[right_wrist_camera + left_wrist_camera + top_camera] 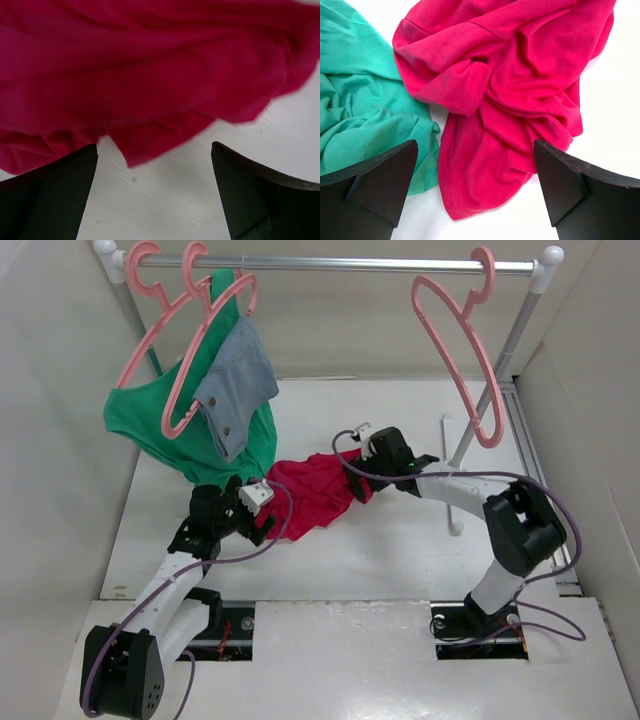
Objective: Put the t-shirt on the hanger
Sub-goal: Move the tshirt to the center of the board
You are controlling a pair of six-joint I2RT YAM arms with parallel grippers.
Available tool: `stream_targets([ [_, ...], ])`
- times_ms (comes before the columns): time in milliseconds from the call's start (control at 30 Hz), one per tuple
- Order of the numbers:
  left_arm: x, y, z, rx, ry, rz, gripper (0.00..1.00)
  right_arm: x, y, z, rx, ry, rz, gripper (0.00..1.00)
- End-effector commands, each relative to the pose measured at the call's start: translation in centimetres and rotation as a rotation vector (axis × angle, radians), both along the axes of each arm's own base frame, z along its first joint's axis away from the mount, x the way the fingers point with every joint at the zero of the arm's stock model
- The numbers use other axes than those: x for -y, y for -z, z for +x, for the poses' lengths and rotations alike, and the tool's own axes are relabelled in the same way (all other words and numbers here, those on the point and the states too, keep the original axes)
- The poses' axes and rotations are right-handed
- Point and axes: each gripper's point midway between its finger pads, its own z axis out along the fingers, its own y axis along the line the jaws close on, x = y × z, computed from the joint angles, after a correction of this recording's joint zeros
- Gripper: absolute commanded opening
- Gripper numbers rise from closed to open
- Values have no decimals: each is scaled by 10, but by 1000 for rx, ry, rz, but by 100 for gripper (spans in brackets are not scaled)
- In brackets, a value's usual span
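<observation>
So here's where I'm at: the crumpled crimson-red cloth t-shirt (pixel 315 490) is lying in a heap on the white bench (pixel 380 550) between my two arms. The thin salmon-pink plastic hanger (pixel 446 360) it has to go on hangs empty at the right end of the metal rail (pixel 350 262), well apart from it. The left end effector (pixel 475 145) is wide open, holding nothing, hovering over the shirt's near folds. The right end effector (pixel 155 146) is wide open too, with only bare bench between its jaws and the shirt's edge just ahead. What worries me: the green cloth garment (pixel 360 100) lies right against the shirt on the left side, so a sloppy close could pinch green fabric as well and drag it along. On the right, closing where it sits would probably catch nothing, or just a thin flap that slips out. Also it's so bunched up I can't tell where the neck hole is, so I might lift it by the wrong part.
</observation>
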Motion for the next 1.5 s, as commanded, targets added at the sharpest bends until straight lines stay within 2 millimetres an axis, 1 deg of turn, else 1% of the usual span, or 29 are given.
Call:
stream_targets([
  [0,4,-17,5,54,28,-13,99,-42,-34,27,113,-53,54,100],
  [33,4,-17,5,54,28,-13,99,-52,-28,32,105,-65,50,100],
  [100,4,-17,5,54,28,-13,99,-61,-15,32,67,-95,59,94],
  [133,4,-17,5,54,28,-13,99,-52,-5,37,36,-71,63,89],
  [167,4,-17,5,54,28,-13,99,-49,10,39,-4,-55,72,80],
  [200,4,-17,5,54,28,-13,99,-41,20,39,-38,-37,80,52],
  [300,4,-17,5,54,28,-13,99,-11,30,47,-69,29,97,0],
  [367,4,-17,5,54,28,-13,99,33,28,60,-44,147,21,0],
  [433,4,-19,6,63,28,-14,99,63,14,69,-26,202,-71,0],
  [467,4,-19,6,63,28,-14,99,77,-3,79,5,234,-129,0],
  [567,2,-19,7,64,19,-14,99,84,-22,91,59,176,-239,0],
  [600,2,-19,7,64,19,-14,99,71,-34,95,89,132,-244,5],
  [633,2,-19,7,64,19,-14,99,62,-38,95,114,59,-265,14],
  [667,3,-19,7,63,27,-18,99,36,-42,89,134,-38,-256,51],
  [700,3,-19,7,63,27,-19,99,35,-42,88,132,-45,-250,61],
  [733,3,-19,7,63,27,-19,99,9,-49,78,162,-110,-244,66],
  [767,3,-19,7,63,27,-19,99,-1,-50,73,176,-132,-265,73],
  [800,3,-19,7,63,27,-19,99,-6,-51,70,197,-136,-305,75],
  [833,3,-19,7,63,27,-19,99,-27,-57,57,224,-175,-311,76],
  [900,3,-17,6,54,27,-17,99,-35,-62,48,240,-161,-331,76],
  [933,3,-17,6,54,27,-17,99,-42,-61,42,231,-170,-325,76],
  [967,3,-17,6,54,27,-17,99,-53,-66,33,244,-182,-311,76],
  [1067,3,-13,5,45,27,-16,99,-82,-74,18,275,-227,-259,76],
  [1133,3,-13,5,45,27,-16,99,-96,-77,11,290,-257,-238,76],
  [1200,3,-13,5,45,27,-16,99,-113,-64,7,270,-300,-229,76],
  [1267,3,-13,5,45,27,-16,99,-117,-48,4,229,-327,-236,76],
  [1300,3,-13,5,45,27,-16,99,-120,-45,6,226,-328,-238,75],
  [1333,3,-13,5,45,27,-16,99,-124,-32,6,198,-343,-249,75],
  [1467,3,-13,5,45,27,-16,99,-131,-8,9,138,-354,-274,69],
])
